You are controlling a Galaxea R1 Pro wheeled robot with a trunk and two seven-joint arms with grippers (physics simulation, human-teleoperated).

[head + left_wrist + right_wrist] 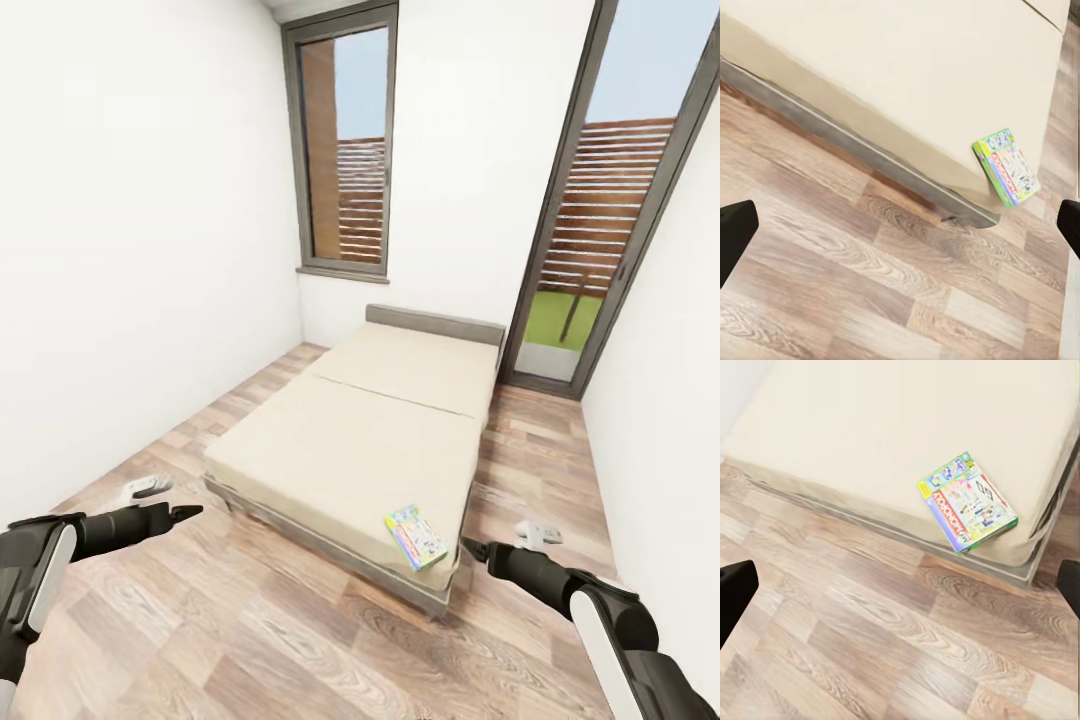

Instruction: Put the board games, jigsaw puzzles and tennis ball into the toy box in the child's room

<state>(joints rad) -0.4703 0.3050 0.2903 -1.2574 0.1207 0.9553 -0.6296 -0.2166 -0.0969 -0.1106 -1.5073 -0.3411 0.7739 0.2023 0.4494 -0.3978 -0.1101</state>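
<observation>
Head view, reading left to right: plain white wall on the left, wood-plank floor (300,640) running the length of the child's room. Left gripper (185,513) held low over the floor at the left edge, dark arm extended forward; in the left wrist view its two black fingertips (735,232) sit at opposite edges of the picture, spread wide, nothing between them. Centre: the bed (360,450), low, beige mattress in two sections, grey headboard at the far end against the white wall, grey base rail along the near side. A tall grey-framed window (345,150) stands above and left of the headboard; a second, taller glazed opening (610,200) stands right of the bed, with a slatted fence and grass outside. One board game (416,537) lies flat on the mattress at the bed's near right corner, close to the edge, cover up, bright print with white lettering on red. Right gripper (470,547) hangs just right of that corner, near the board game but apart from it; the right wrist view shows its fingertips (736,592) spread far apart and empty, the box lying ahead of them.
</observation>
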